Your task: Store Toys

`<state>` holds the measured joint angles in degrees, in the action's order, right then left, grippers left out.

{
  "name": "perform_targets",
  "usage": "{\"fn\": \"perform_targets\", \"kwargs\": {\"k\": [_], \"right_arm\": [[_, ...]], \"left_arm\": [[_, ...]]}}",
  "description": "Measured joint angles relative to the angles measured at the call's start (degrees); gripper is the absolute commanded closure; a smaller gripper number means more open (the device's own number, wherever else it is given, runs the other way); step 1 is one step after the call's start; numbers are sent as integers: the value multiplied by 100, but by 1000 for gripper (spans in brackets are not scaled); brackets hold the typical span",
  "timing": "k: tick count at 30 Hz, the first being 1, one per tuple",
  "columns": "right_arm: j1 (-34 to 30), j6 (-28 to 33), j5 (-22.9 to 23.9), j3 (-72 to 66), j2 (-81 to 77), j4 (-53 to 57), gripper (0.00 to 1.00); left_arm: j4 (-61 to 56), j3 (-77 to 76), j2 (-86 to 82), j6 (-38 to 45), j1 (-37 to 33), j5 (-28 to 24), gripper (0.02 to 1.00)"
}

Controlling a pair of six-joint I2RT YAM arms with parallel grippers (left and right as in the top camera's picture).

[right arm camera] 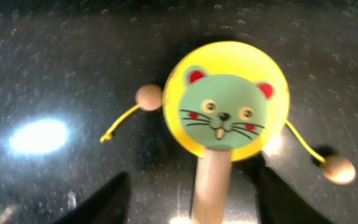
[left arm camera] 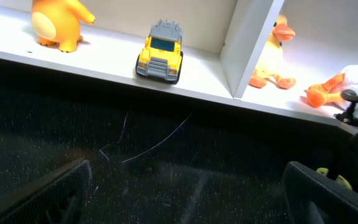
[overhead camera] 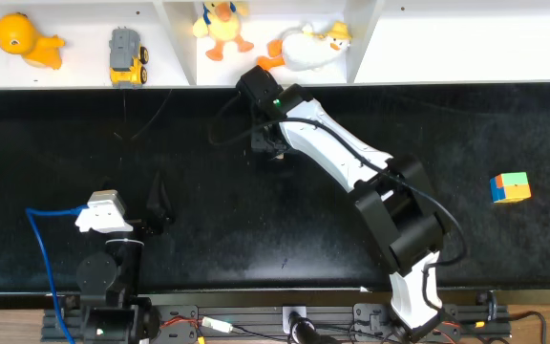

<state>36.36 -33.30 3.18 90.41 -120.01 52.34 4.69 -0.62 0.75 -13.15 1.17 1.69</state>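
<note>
A rattle drum (right arm camera: pixel 224 112) with a green cat face, a yellow rim and two wooden beads on strings lies on the black mat. Its wooden handle (right arm camera: pixel 212 186) runs between the fingers of my right gripper (right arm camera: pixel 191 177), which is open just above it with a finger on each side. In the top view the right gripper (overhead camera: pixel 267 143) is at the mat's middle back, near the shelf. My left gripper (overhead camera: pixel 158 203) is open over bare mat at the front left, facing the shelf (left arm camera: pixel 204 93).
The white shelf (overhead camera: pixel 351 75) along the back holds an orange toy (overhead camera: pixel 25 40), a yellow truck (overhead camera: pixel 127 57), a yellow duck (overhead camera: pixel 222 27) and a white duck (overhead camera: pixel 311 48). A coloured cube (overhead camera: pixel 510 187) lies at the mat's right.
</note>
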Motion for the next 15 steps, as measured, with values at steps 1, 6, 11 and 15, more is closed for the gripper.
{"fn": "perform_targets", "kwargs": {"k": [1, 6, 11, 15], "right_arm": [[0, -13, 0, 4, -7, -2, 610], [0, -61, -17, 17, -20, 85, 822], [0, -76, -37, 22, -28, 146, 954], [0, -96, -44, 22, -28, 146, 956]], "left_arm": [[0, 0, 0, 0, 0, 0, 20], [0, 0, 0, 0, 0, 0, 20], [0, 0, 0, 0, 0, 0, 20], [2, 0, 0, 0, 0, 0, 20]]}}
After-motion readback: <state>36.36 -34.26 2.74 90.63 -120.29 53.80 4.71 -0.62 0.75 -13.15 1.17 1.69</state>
